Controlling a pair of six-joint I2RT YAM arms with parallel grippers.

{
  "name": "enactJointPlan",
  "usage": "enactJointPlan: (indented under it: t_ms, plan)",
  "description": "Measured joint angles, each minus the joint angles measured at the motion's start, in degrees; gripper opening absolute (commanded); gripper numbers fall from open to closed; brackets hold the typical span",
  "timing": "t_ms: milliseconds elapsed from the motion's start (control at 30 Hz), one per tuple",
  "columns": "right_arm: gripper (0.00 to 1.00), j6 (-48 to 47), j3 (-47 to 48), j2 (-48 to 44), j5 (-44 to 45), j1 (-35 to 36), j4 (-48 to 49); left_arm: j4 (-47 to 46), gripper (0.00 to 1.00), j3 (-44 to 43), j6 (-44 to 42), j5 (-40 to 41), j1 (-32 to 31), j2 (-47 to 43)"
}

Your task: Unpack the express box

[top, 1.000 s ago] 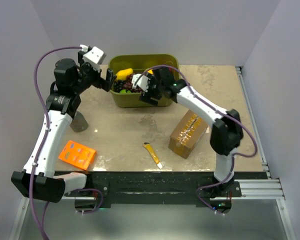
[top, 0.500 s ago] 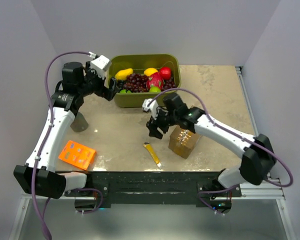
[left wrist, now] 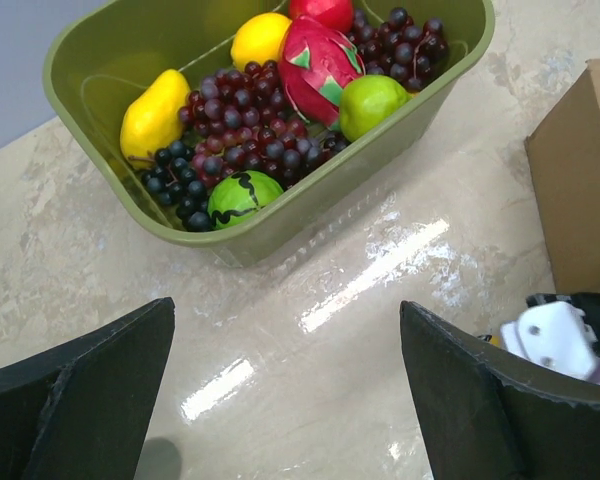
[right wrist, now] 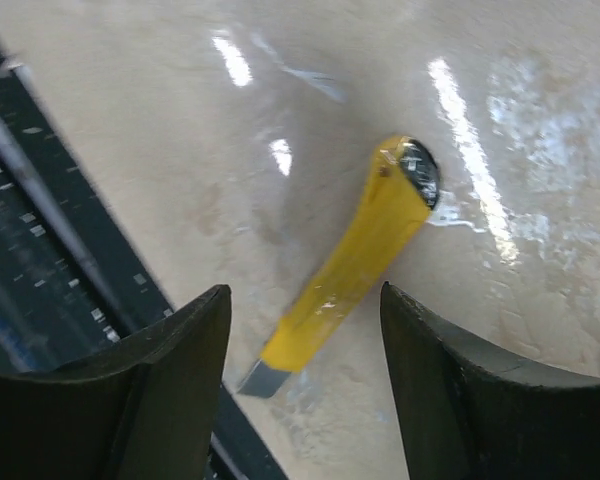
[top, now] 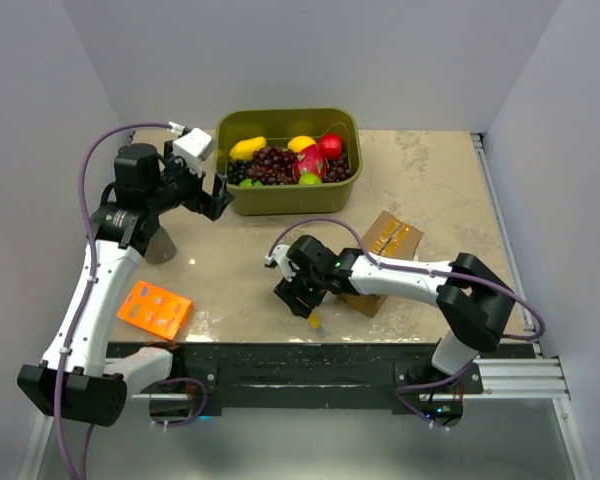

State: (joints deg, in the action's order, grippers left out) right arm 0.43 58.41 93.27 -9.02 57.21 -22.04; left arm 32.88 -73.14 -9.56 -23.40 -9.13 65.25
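A tub [top: 280,200] of fruit sits at the back middle of the tabletop [top: 235,262]. The express box [top: 392,240] lies right of centre, before the tub. A utility knife [right wrist: 355,260] lies near the front edge, left of that box, beneath the right claw [top: 296,298]. A flat carton [top: 154,308] lies front left. The left claw [top: 218,195] hangs beside the tub's left end.

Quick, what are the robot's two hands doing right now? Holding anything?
Left gripper: open, holding nothing.
Right gripper: open, fingers either side of the yellow knife, not gripping it.
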Motion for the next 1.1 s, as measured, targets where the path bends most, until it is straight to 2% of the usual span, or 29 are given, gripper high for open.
enactJointPlan:
  t_ms: [100, 200, 233, 367, 533, 567, 733, 900, 1100]
  plan:
    - [0.59, 1.51, 0.0, 2.78, 2.54, -0.42, 0.52, -0.11, 0.98, 0.37, 0.17, -0.07, 0.0, -1.22]
    - [0.51, 1.97, 0.0, 4.98, 3.74, -0.48, 0.96, -0.11, 0.98, 1.09, 0.59, -0.31, 0.0, -1.86]
    - [0.44, 2.03, 0.0, 5.6, 3.93, -0.48, 1.07, -0.11, 0.98, 1.31, 0.68, -0.35, 0.0, -1.97]
    - [0.28, 1.57, 0.0, 6.08, 4.17, -0.48, 1.79, -0.09, 0.98, 1.81, 1.05, -0.42, 0.0, -2.08]
    - [0.15, -1.16, 0.0, 6.1, 4.11, -0.24, 2.58, -0.5, 0.98, 2.08, 1.68, -0.46, 0.02, -2.08]
    - [0.08, -2.25, 0.0, 6.08, 4.07, -0.2, 2.64, -0.68, 0.98, 2.36, 1.97, -0.55, 0.02, -2.08]
    - [0.0, -8.24, 2.19, 5.86, 5.29, 0.11, 1.49, -2.16, 0.98, 4.11, 3.19, -1.57, 0.09, -1.05]
    - [0.0, -11.54, 9.81, 2.84, 4.5, -2.38, -1.36, -5.18, 0.98, 4.59, 5.2, -2.67, 0.11, 1.55]
    - [0.0, -2.23, 29.81, 1.84, -1.44, -17.88, -4.96, -18.56, 0.97, 9.64, 15.5, -7.67, 0.24, 0.0]
